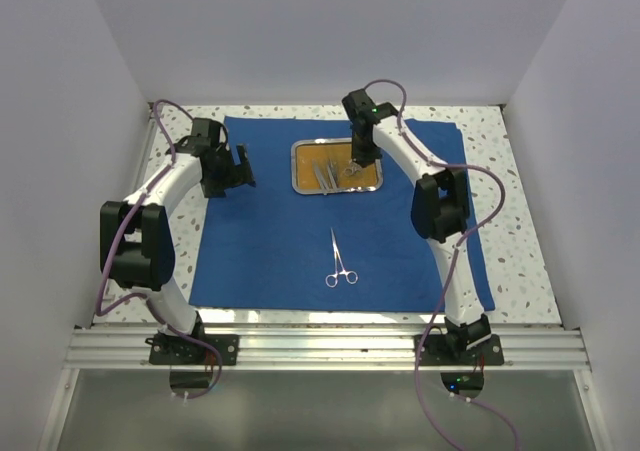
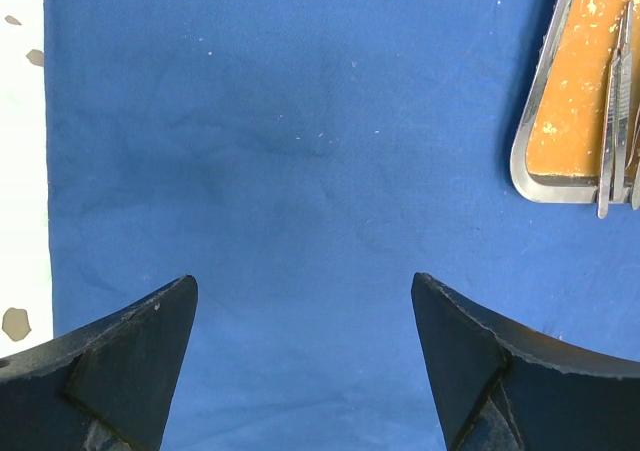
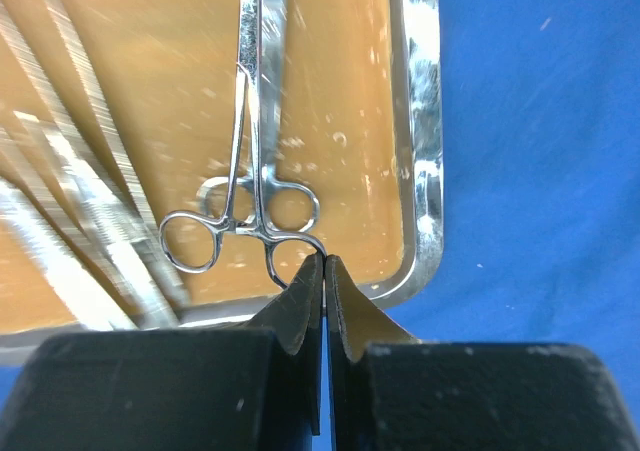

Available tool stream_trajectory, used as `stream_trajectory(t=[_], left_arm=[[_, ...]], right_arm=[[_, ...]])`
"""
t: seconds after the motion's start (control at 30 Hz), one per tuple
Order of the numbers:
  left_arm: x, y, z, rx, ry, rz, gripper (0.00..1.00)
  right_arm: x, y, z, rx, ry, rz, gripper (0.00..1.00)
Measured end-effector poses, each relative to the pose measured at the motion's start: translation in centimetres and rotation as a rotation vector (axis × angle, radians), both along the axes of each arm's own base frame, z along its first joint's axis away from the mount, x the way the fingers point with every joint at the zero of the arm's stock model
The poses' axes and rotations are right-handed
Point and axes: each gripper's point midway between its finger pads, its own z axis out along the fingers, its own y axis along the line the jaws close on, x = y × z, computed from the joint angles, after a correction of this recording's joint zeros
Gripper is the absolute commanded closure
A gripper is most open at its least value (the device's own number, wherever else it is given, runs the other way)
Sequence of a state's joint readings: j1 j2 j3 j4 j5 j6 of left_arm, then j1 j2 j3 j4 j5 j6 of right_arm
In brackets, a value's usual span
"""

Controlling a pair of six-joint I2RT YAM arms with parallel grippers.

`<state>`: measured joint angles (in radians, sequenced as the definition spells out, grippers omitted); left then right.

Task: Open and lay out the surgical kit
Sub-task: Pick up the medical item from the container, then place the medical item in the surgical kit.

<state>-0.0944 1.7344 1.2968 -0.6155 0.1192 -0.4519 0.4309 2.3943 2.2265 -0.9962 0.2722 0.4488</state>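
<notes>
Closest to the lens, your right claw (image 3: 323, 261) has its two black fingers pressed together by one rounded corner of the tray (image 3: 422, 171). The tips meet right against the outer ring of the ring-handled forceps (image 3: 262, 121) lifted just above the tray's orange-brown floor, with the steel caught between them. Beside those forceps in the tray lie more thin silver instruments (image 3: 85, 221), too blurred to name. The tray sits toward the far side of the blue cloth wrap (image 3: 540, 171), which is spread flat on the speckled tabletop (image 1: 520, 241). One ring-handled instrument (image 1: 340, 261) is laid out on the cloth on the near side of the tray. Your left claw (image 2: 303, 281) hangs spread wide over bare cloth to the left of the tray, holding nothing. Your risk from here is a thin hold: a bite on only the edge of a ring could let the forceps slip out or swing on the lift. They could then clatter onto the instruments beside them or catch on the tray's raised rim. A catch there could drag the tray and ruck the cloth under the piece laid out below it. You will find no brand, label or writing readable anywhere.
</notes>
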Motion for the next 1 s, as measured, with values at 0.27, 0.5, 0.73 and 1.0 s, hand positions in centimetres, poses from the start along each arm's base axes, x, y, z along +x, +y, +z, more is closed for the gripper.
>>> stream_trajectory(t=[0.27,0.5,0.73,1.0], left_arm=[[0.3,0.0,0.2,-0.001,-0.011,0.0,0.08],[2.5,-0.4,0.1,-0.011,-0.033,-0.003,0.08],[6.8,-0.8,0.1,-0.017,-0.059,0.003,0.08],[10.3,-1.5,1.6,-0.047,-0.121,0.01,0.08]], right_arm=[[-1.5,0.1,7.4,0.059,-0.092,0.001,1.0],[-11.2,2.4,8.8,0.086,-0.028,0.095,1.0],[-24.4,5.2,2.6,0.093,0.191,0.218,1.0],[-29.1,3.0,-1.6,0.091,0.285,0.139,1.0]])
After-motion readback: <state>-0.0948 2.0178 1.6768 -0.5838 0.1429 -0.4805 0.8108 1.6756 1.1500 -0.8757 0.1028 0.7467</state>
